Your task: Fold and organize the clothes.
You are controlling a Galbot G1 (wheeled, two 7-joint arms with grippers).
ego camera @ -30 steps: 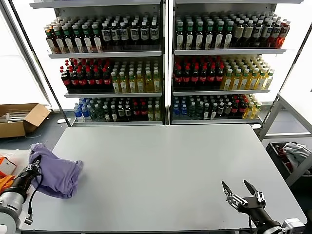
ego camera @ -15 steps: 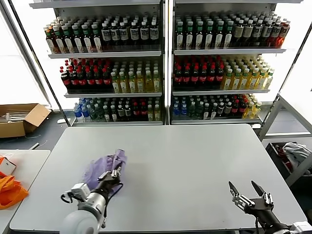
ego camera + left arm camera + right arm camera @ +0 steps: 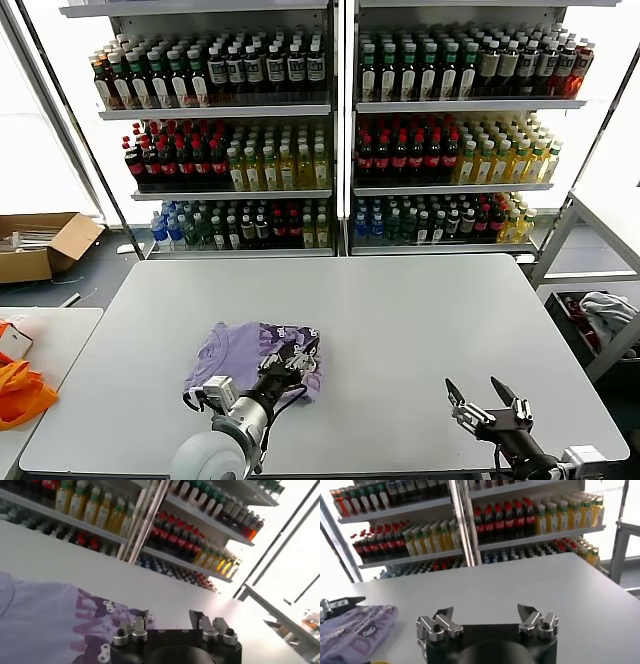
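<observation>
The lavender T-shirt (image 3: 240,350) lies mostly flat on the grey table (image 3: 400,310), left of centre near the front, with its dark purple-and-white print facing up. My left gripper (image 3: 290,362) is low over the shirt's right edge. In the left wrist view the gripper (image 3: 170,617) is open and empty, with the shirt (image 3: 45,625) beside one finger. My right gripper (image 3: 480,393) is open and empty above the table's front right. It also shows in the right wrist view (image 3: 485,611), with the shirt (image 3: 355,627) far off to the side.
Shelves of bottles (image 3: 330,130) stand behind the table. An orange cloth (image 3: 20,392) lies on a side table at the left. A cardboard box (image 3: 40,245) sits on the floor at the far left, and a bin with cloth (image 3: 600,315) at the right.
My left gripper carried the shirt from the table's left edge toward the middle, and has let it go. The shirt now lies spread on the table. My right gripper shifted slightly.
</observation>
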